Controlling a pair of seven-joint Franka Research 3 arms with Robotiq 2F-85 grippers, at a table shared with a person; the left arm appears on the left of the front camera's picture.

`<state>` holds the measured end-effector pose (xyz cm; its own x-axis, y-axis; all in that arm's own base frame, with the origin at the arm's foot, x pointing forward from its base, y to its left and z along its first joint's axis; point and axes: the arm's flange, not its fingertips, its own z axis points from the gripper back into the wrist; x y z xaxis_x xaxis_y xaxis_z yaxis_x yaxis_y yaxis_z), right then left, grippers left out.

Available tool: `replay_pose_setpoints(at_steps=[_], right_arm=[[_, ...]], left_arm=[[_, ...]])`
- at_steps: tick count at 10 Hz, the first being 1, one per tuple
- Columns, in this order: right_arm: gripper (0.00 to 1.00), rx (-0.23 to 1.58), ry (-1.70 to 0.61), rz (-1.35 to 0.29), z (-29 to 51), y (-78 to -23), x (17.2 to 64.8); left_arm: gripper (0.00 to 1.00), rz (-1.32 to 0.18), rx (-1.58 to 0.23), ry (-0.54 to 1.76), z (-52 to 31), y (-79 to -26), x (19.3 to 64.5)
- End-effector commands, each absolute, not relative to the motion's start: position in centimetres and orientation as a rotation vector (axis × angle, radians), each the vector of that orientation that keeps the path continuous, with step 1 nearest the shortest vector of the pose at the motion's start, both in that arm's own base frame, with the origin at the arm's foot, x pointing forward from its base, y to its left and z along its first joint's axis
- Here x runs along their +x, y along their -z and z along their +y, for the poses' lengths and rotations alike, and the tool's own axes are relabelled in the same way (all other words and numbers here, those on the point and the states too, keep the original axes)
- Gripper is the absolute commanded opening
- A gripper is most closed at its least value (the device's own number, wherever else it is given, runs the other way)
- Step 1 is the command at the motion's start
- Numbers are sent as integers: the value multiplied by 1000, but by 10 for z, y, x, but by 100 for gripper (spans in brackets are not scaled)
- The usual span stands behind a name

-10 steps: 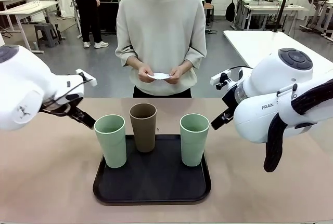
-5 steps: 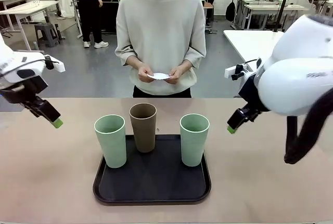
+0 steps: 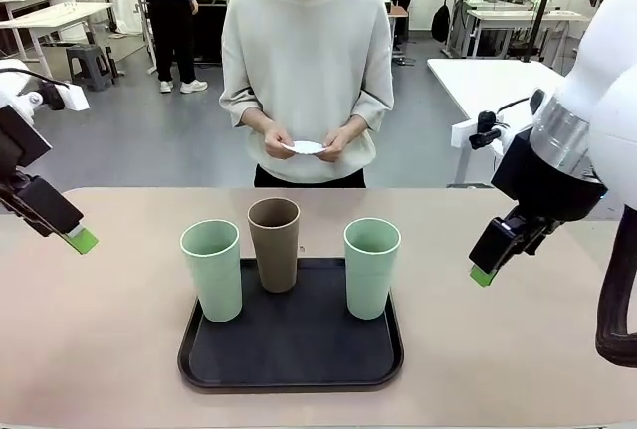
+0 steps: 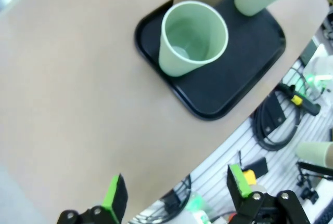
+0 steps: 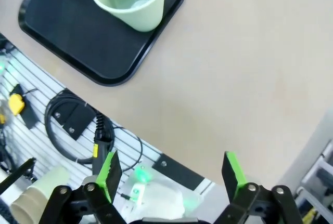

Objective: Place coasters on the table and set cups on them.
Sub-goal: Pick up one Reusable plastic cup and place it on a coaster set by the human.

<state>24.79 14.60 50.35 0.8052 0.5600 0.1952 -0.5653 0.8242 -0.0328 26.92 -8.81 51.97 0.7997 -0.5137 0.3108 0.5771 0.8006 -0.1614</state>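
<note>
Smooth beige-pink table (image 3: 100,349), rounded corners, one black rounded-square tray (image 3: 289,354) flat near its middle

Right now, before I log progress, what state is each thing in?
Left mint cup: upright, empty, on the tray.
Brown cup: upright, on the tray.
Right mint cup: upright, empty, on the tray.
Coasters: held in the person's hands, off the table.
Left gripper: open, empty.
Right gripper: open, empty.
</note>
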Motion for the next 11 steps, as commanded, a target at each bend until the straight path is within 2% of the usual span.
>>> replay_pose_setpoints(at_steps=[1, 4, 6, 7, 9, 11], right_arm=[[100, 50, -618, -197, 145, -488, 272], [100, 35, -606, -192, 147, -492, 264], [100, 579, -361, -199, 77, -489, 293], [100, 770, -238, -174, 44, -477, 298], [100, 966, -87, -166, -18, -457, 297], [100, 1070, -28, -97, -60, -444, 280]], left_arm=[[100, -262, -258, 627, -86, -511, 283], [100, -249, -251, 613, -89, -512, 277], [100, -299, -731, 419, -52, -505, 288], [100, -290, -942, 303, -30, -494, 290], [100, -261, -1157, 145, 8, -461, 297], [100, -196, -1214, 30, 53, -431, 295]])
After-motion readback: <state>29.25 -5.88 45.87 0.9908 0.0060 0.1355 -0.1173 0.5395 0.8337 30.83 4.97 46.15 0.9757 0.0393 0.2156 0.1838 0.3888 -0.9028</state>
